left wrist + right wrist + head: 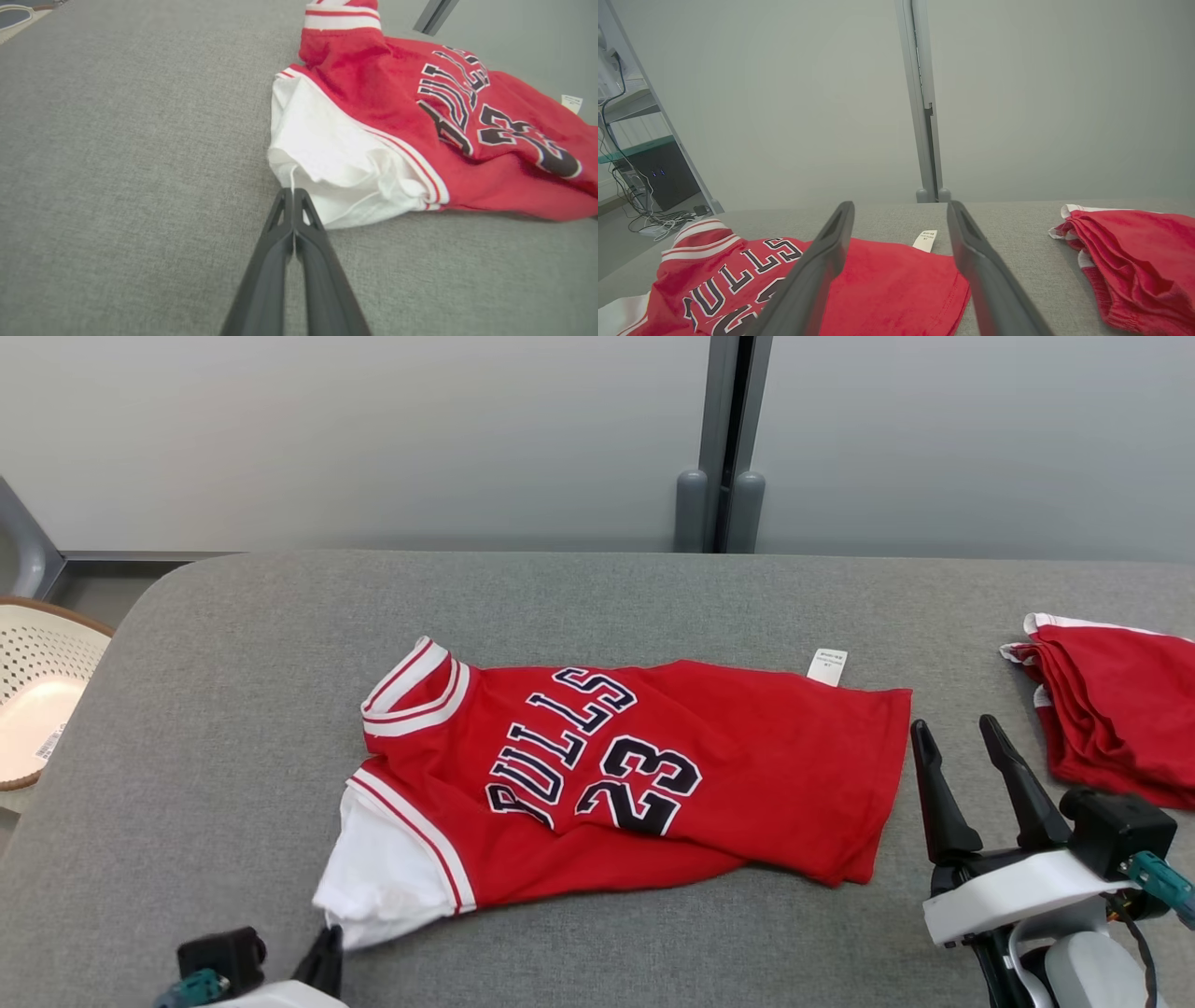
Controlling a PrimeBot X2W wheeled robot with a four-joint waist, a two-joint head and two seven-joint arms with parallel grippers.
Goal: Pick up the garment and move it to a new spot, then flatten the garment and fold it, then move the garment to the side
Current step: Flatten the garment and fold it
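The garment (635,775) is a red jersey with dark lettering, the number 23 and white sleeves, lying spread across the grey table, collar to the left. My left gripper (327,938) sits at the near-left corner, shut on the hem of the white sleeve (327,154). In the left wrist view its gripper (293,192) shows a thin white edge of cloth pinched between the closed fingertips. My right gripper (957,728) stands open just right of the jersey's bottom hem, touching nothing. From the right wrist, the garment (887,280) lies below the spread right gripper (900,205).
A folded stack of red clothes (1120,719) lies at the table's right edge, close to my right arm, also seen as red clothes (1134,261). A pale perforated basket (37,691) stands off the table's left end. Grey table surface (233,709) is bare left of the jersey.
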